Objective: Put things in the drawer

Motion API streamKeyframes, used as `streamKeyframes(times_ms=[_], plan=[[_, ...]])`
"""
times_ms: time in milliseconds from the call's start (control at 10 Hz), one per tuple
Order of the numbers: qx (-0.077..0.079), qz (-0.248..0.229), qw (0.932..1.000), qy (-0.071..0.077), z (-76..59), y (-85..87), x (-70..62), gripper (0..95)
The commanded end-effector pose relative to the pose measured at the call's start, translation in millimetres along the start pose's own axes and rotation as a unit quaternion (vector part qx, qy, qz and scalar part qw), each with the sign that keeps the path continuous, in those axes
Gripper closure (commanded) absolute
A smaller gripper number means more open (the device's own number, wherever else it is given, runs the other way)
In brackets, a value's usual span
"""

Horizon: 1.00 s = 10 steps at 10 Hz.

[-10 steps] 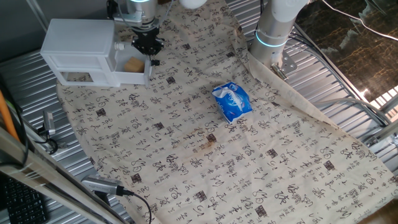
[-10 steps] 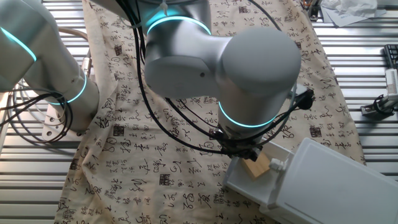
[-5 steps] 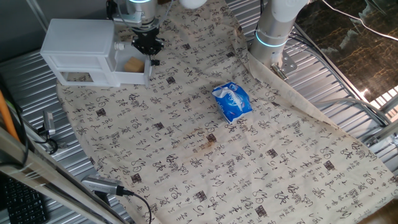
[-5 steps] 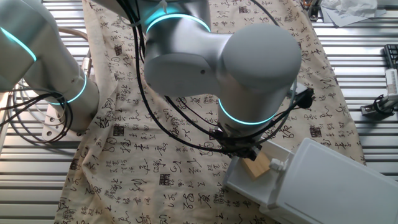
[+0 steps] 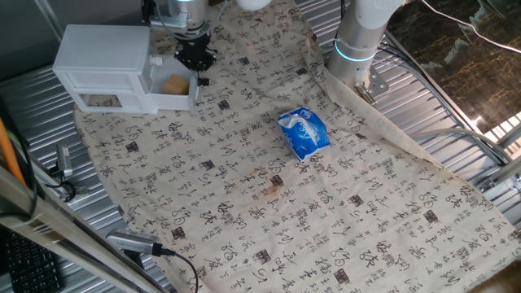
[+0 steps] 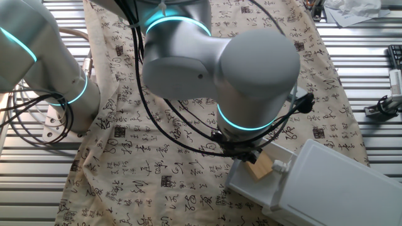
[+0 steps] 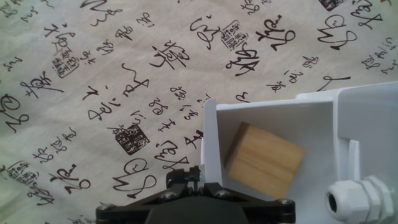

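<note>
- The tabletop (image 5: 244, 236) is covered by a cloth printed with characters.
- The cabinet (image 5: 98, 61) is seen at one corner, its drawer (image 5: 175, 99) pulled out.
- A blue packet (image 5: 304, 133) lies well apart on the cloth.
- The gripper (image 5: 195, 61) hangs just above the drawer's edge; the fingers are closed, and nothing is seen held.
- The block (image 7: 264, 159) lies in the drawer, turned askew to its walls; no long axis is evident.

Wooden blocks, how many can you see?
1. The wooden block lies inside the open drawer, tilted against its wall, with the gripper above it. More could be hidden inside the white cabinet.
</note>
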<state>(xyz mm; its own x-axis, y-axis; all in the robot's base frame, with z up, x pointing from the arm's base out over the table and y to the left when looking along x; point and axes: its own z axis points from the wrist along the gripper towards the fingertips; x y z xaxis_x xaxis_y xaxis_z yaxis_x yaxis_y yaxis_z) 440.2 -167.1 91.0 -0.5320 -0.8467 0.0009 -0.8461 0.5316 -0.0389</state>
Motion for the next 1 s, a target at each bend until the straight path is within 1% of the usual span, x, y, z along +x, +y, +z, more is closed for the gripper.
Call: streamKeyframes(times_ms=[100,700,1000], plan=[[0.000,-0.001,1.0000,0.000,-0.8,0.7,-0.2,95.0],[0.003,-0.006,1.0000,0.001,5.8,-1.7,-0.8,95.0],[0.005,-0.011,0.9999,0.004,4.8,-3.4,-1.9,95.0]])
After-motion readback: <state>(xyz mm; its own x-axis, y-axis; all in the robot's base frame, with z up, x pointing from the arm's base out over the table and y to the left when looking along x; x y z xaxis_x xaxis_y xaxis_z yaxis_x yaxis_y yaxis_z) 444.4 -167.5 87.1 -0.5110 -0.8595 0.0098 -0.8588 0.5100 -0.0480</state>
